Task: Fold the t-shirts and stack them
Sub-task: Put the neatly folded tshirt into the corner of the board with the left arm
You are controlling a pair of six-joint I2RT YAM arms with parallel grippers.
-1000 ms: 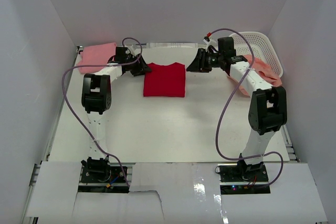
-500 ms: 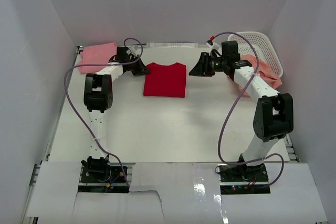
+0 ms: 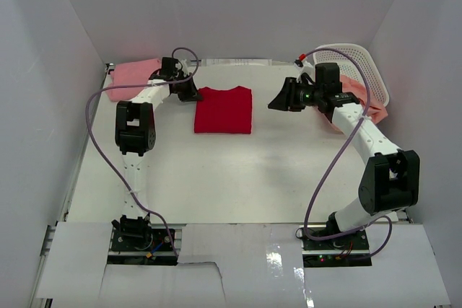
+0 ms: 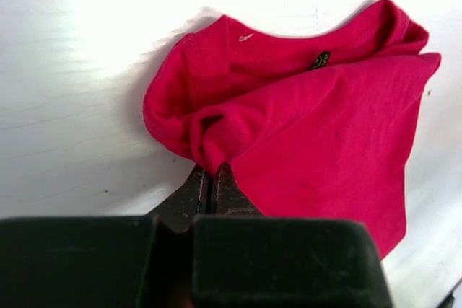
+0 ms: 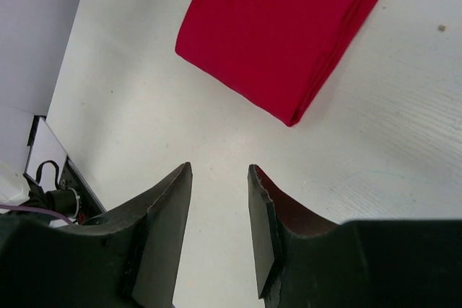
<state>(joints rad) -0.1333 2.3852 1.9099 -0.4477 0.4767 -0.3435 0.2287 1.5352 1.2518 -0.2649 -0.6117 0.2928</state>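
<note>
**Left pinches red tee's corner; right stands open, holding nothing**

Top external view
- White lattice basket (image 3: 361, 52) sits at the far right corner of the table (image 3: 238, 171). The salmon-peach t-shirt (image 3: 377, 112) hangs over its near rim. The right arm crosses in front, so I cannot tell how much of the shirt lies inside.
- Light pink t-shirt (image 3: 131, 77) lies folded at the far left corner, against the wall.
- Red t-shirt (image 3: 224, 110) lies folded into a near-square slightly left of centre at the back of the table, well apart from the basket.
- Left gripper (image 3: 190, 93) is at the red shirt's far left corner. From this height the state of its jaws cannot be read.
- Right gripper (image 3: 280, 100) hangs off the red shirt's right side with bare table between them. It points toward the shirt.

Left wrist view
- This view settles what the top view cannot. The left gripper (image 4: 211, 184) is pressed together, with a bunched fold of the red t-shirt (image 4: 317, 135) caught at the fingertips.
- The corner is rumpled and puckered toward the fingers. The neckline and a small dark neck label (image 4: 317, 60) show here only.
- No basket or other shirts are in frame.

Right wrist view
- Right gripper (image 5: 219, 178) has its jaws parted, with bare table showing through the gap and nothing between them.
- The red t-shirt (image 5: 281, 27) lies ahead, clear of the fingers. Its stacked folded layers show along the near edge, which neither other view shows.
- An arm base with wiring (image 5: 50, 196) sits at lower left.
</note>
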